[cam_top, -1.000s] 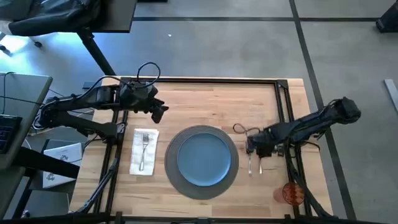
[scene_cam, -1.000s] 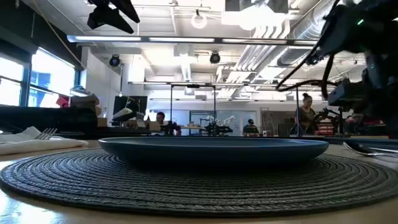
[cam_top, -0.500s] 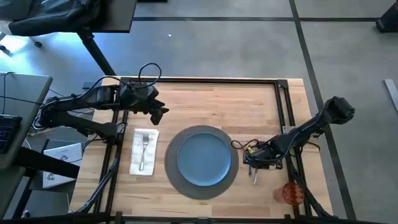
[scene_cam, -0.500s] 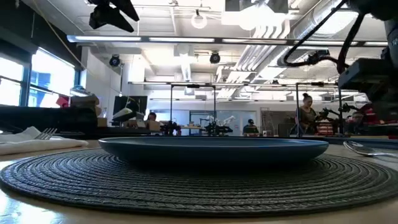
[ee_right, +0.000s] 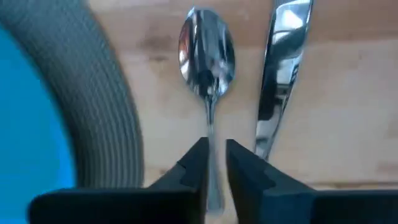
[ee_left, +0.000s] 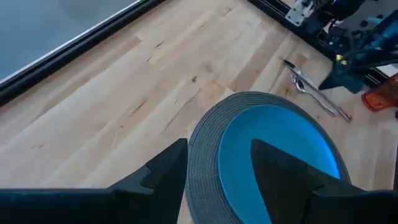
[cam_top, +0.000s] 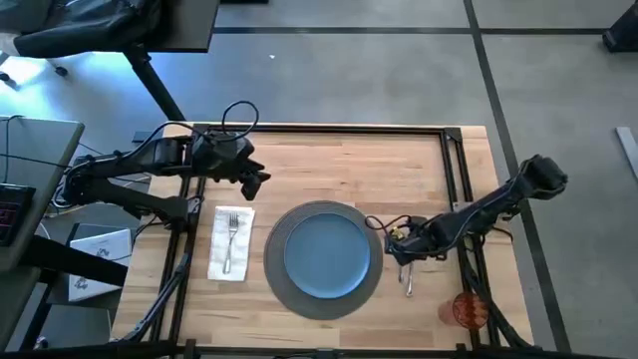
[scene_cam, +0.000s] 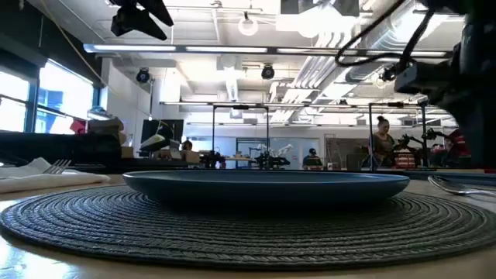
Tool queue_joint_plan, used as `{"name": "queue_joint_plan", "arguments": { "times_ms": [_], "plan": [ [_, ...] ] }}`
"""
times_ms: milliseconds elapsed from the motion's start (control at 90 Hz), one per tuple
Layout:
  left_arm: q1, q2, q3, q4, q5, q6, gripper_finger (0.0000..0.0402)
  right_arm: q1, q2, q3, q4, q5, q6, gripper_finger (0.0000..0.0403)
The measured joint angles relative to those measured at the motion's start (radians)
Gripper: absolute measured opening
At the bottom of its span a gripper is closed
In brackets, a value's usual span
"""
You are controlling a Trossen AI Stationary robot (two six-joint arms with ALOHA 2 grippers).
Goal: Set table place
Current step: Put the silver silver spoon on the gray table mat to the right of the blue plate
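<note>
While the right pincer straddles the spoon handle, fingers narrowly apart, beside the mat, the cutlery step appears under way; next, position the spoon parallel to the knife.

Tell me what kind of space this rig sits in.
Likely a robotics lab or open workshop: exposed ceiling ducts, more framed rigs and people at benches behind the table, and polished concrete floor.

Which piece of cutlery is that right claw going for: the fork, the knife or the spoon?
The spoon. The right gripper straddles its thin handle, with the knife just beside it. The fork lies far off on the napkin, across the plate.
</note>
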Motion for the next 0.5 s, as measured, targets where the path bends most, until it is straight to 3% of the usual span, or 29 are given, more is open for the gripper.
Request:
{"name": "queue_joint_plan", "arguments": {
  "times_ms": [133, 267, 378, 500],
  "plan": [
    [0.0, 0.0, 0.0, 0.0, 0.0, 0.0, 0.0161, -0.033, 0.064, 0.0, 0.048, -0.024, -0.076, 0.0105],
    [0.0, 0.0, 0.0, 0.001, 0.0, -0.014, 0.0161, -0.049, 0.148, 0.001, 0.097, -0.06, -0.102, 0.0115],
    [0.0, 0.0, 0.0, 0.001, 0.0, -0.017, 0.0161, -0.054, 0.189, 0.006, 0.101, -0.09, -0.098, 0.0096],
    [0.0, 0.0, 0.0, 0.001, 0.006, -0.019, 0.0161, -0.054, 0.195, 0.006, 0.109, -0.094, -0.102, 0.004]
  ]
}}
